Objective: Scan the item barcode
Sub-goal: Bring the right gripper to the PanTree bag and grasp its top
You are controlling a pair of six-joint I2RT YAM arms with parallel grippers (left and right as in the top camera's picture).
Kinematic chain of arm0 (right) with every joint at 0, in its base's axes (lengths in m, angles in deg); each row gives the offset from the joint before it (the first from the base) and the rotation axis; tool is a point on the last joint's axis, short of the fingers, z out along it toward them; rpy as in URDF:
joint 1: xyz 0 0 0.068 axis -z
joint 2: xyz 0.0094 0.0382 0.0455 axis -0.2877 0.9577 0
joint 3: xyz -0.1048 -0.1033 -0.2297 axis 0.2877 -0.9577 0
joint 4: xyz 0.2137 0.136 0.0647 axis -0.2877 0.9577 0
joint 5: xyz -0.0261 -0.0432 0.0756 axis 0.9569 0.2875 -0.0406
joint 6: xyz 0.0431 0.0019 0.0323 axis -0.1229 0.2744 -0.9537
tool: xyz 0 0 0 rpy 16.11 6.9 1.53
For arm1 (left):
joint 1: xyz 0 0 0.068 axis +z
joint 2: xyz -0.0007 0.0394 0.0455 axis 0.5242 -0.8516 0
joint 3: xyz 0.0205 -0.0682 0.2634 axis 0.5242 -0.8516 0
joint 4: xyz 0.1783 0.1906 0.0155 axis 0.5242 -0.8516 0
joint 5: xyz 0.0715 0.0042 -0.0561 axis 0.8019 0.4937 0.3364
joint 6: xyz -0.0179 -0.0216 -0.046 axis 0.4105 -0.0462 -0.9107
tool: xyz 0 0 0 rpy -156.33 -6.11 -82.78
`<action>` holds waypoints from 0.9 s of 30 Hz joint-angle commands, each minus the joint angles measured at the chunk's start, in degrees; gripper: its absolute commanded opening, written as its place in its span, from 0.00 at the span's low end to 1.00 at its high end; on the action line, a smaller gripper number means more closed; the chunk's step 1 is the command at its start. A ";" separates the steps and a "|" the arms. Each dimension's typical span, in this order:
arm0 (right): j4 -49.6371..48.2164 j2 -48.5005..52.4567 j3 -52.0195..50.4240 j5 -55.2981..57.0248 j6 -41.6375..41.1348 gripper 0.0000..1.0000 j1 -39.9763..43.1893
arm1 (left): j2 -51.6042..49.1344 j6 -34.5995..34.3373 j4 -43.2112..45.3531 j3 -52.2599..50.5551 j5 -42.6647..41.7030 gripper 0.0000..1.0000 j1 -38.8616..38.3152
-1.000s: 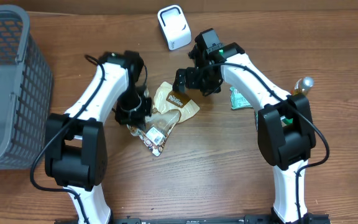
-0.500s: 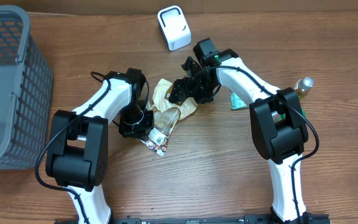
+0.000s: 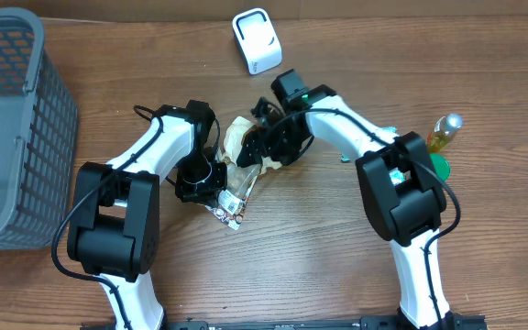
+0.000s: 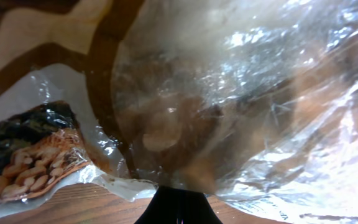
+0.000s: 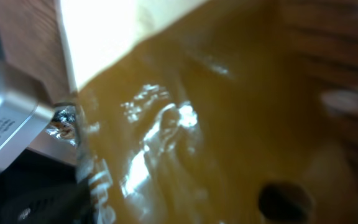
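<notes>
clamping snack bag, left gripper

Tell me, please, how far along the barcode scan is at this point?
Done: the left gripper is shut on the snack bag at its lower end. In hand: the right gripper is over the bag's upper part; whether it grips is unclear. Left: presenting the bag to the white scanner, which stands apart farther back.

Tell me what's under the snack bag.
Only the wooden table shows around the snack bag and past its edges. Anything directly beneath it is covered by the bag itself.
</notes>
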 commanded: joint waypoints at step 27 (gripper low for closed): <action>-0.20 1.14 -1.55 1.16 0.39 0.33 -0.90 | 0.02 -0.39 1.31 -0.59 5.97 0.06 -0.37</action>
